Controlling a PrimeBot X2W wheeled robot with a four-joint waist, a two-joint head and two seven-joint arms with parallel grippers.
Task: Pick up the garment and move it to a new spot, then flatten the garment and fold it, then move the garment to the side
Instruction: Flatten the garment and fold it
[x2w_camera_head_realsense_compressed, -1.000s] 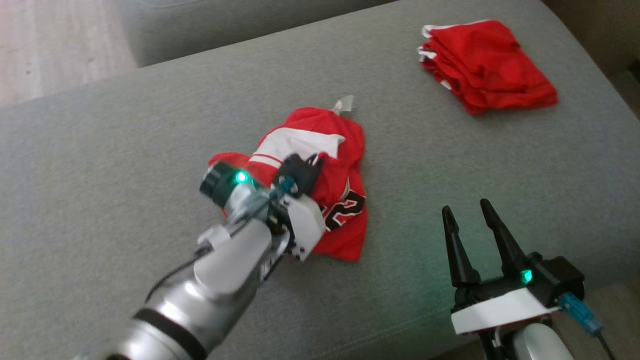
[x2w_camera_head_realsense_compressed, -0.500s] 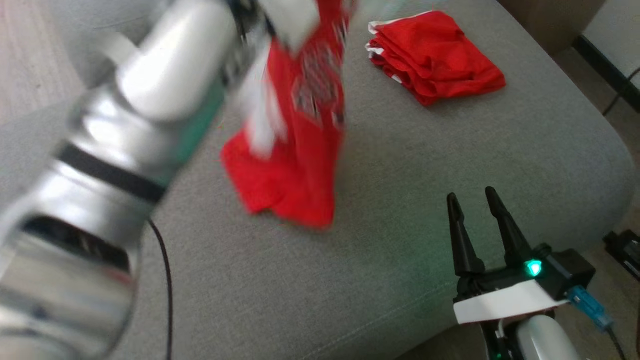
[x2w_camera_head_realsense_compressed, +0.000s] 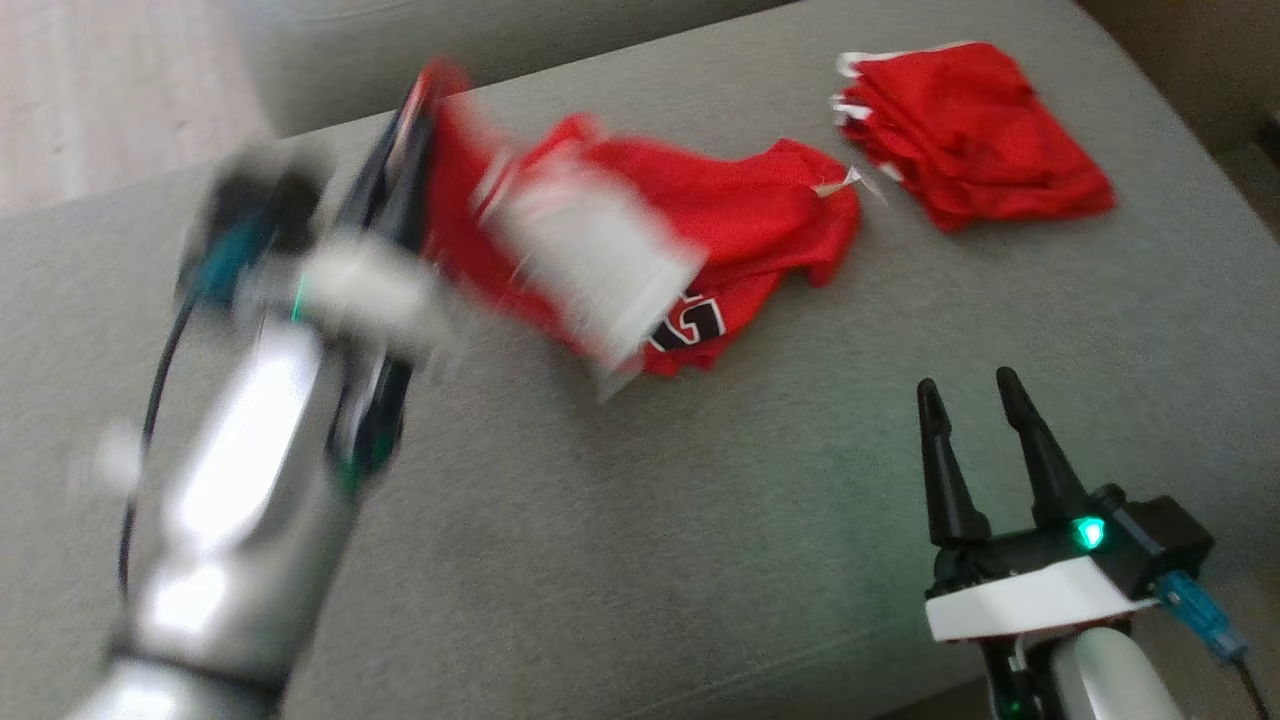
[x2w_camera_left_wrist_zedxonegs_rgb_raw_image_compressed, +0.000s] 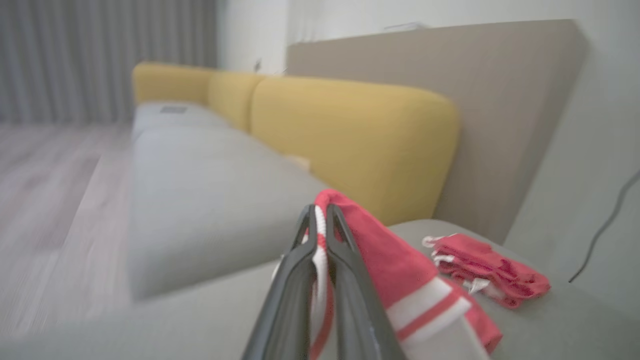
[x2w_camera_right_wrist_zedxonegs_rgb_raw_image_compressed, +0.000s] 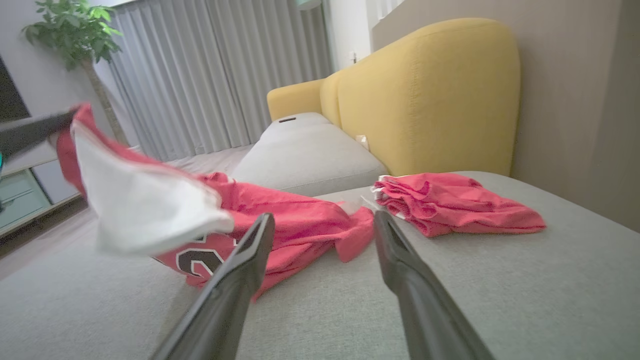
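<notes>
A red jersey with white panels and black numerals (x2w_camera_head_realsense_compressed: 720, 220) trails across the grey sofa seat (x2w_camera_head_realsense_compressed: 620, 520). One end is lifted off the cushion; the other end rests on it. My left gripper (x2w_camera_head_realsense_compressed: 425, 105) is shut on the raised end, motion-blurred at upper left. In the left wrist view its fingers (x2w_camera_left_wrist_zedxonegs_rgb_raw_image_compressed: 320, 235) pinch red-and-white cloth (x2w_camera_left_wrist_zedxonegs_rgb_raw_image_compressed: 400, 280). My right gripper (x2w_camera_head_realsense_compressed: 975, 395) stands open at lower right, apart from the jersey. Through the right wrist view the jersey (x2w_camera_right_wrist_zedxonegs_rgb_raw_image_compressed: 280, 215) lies just beyond the spread fingers (x2w_camera_right_wrist_zedxonegs_rgb_raw_image_compressed: 320, 225).
A folded red garment (x2w_camera_head_realsense_compressed: 975, 130) lies at the seat's far right corner, also in the wrist views (x2w_camera_right_wrist_zedxonegs_rgb_raw_image_compressed: 450, 202) (x2w_camera_left_wrist_zedxonegs_rgb_raw_image_compressed: 487, 270). A yellow sofa back (x2w_camera_right_wrist_zedxonegs_rgb_raw_image_compressed: 430, 95) rises behind. The cushion's front edge runs by my right gripper. Wooden floor (x2w_camera_head_realsense_compressed: 110, 90) shows at upper left.
My left gripper lifted the jersey from its heap and swung it left and back, stretching it out over the seat. The head camera shifted. The right gripper stayed open in place.
</notes>
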